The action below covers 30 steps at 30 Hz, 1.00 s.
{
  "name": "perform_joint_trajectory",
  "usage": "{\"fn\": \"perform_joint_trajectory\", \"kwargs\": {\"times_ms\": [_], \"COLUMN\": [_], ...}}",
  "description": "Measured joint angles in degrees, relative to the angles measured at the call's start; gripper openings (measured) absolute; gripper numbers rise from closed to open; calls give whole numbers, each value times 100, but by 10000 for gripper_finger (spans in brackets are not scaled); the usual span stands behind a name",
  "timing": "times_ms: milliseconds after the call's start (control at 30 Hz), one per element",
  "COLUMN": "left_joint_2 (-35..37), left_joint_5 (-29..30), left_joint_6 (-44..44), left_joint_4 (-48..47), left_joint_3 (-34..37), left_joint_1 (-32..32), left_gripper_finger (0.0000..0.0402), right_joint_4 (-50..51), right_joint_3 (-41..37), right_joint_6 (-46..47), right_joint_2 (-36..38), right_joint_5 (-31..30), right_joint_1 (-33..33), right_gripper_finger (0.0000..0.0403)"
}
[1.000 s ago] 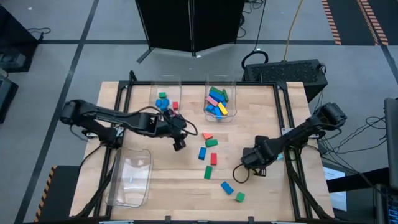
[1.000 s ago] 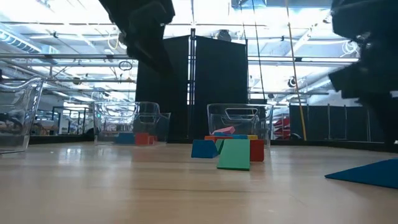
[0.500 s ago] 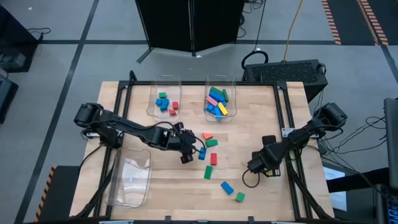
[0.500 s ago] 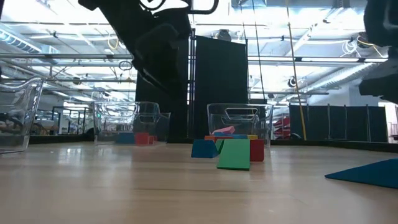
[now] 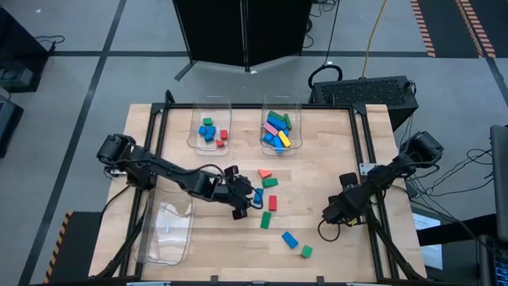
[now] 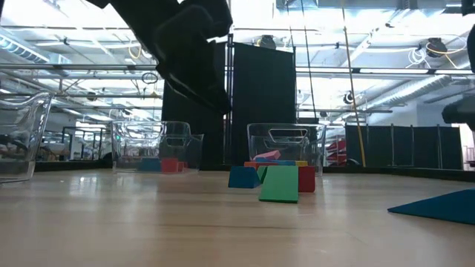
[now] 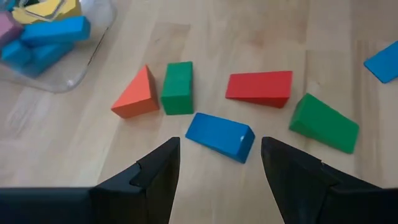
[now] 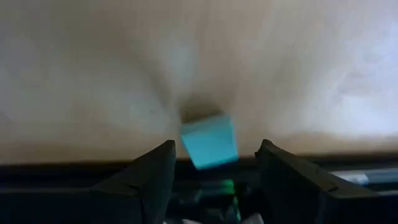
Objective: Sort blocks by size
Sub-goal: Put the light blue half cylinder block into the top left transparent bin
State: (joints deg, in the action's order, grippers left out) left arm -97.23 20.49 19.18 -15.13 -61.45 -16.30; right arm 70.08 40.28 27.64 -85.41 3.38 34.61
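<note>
Several loose blocks lie flat on the wooden table [image 5: 333, 143]: an orange wedge [image 7: 135, 94], a green block [image 7: 177, 87], a blue block [image 7: 221, 135], a red block [image 7: 259, 87] and a green wedge [image 7: 323, 122]. My left gripper [image 5: 248, 197] hangs open just short of the blue block [image 5: 258, 196], tilted down toward it. My right gripper [image 5: 332, 214] is open near the table's right edge. A small cyan block [image 8: 208, 148] shows blurred between its fingers, untouched.
Two clear bins at the far edge hold sorted blocks [image 5: 210, 127] [image 5: 278, 131]. An empty clear bin [image 5: 167, 226] sits near left. A blue block [image 5: 290, 239] and a green one [image 5: 306, 252] lie toward the near edge. Bare wood lies between the loose blocks and my right gripper.
My left gripper has shifted a little toward the table's right and near edge. It has sunk lower over the loose blocks and stayed open. My right gripper has drifted toward the right near corner and tipped further downward, still open.
</note>
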Motion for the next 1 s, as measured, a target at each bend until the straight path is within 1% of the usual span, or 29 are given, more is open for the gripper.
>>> {"fn": "perform_joint_trajectory", "kwargs": {"times_ms": [233,467,800,1000], "left_joint_2": [0,0,0,1], "left_joint_5": [-2,-2,-2,-2], "left_joint_6": [2,-7,-7,-7], "left_joint_4": [26,137,122,120], "left_joint_3": [0,0,0,0], "left_joint_1": [-34,-34,-34,-34], "left_gripper_finger": [226,226,226,226], "right_joint_4": [-564,-687,-966,-941], "right_joint_3": [-396,-502,-770,-769], "right_joint_6": [93,172,307,649], "right_joint_2": [251,283,298,293], "right_joint_5": [128,146,205,196], "right_joint_1": [0,0,-2,-2], "right_gripper_finger": [222,219,157,141]}}
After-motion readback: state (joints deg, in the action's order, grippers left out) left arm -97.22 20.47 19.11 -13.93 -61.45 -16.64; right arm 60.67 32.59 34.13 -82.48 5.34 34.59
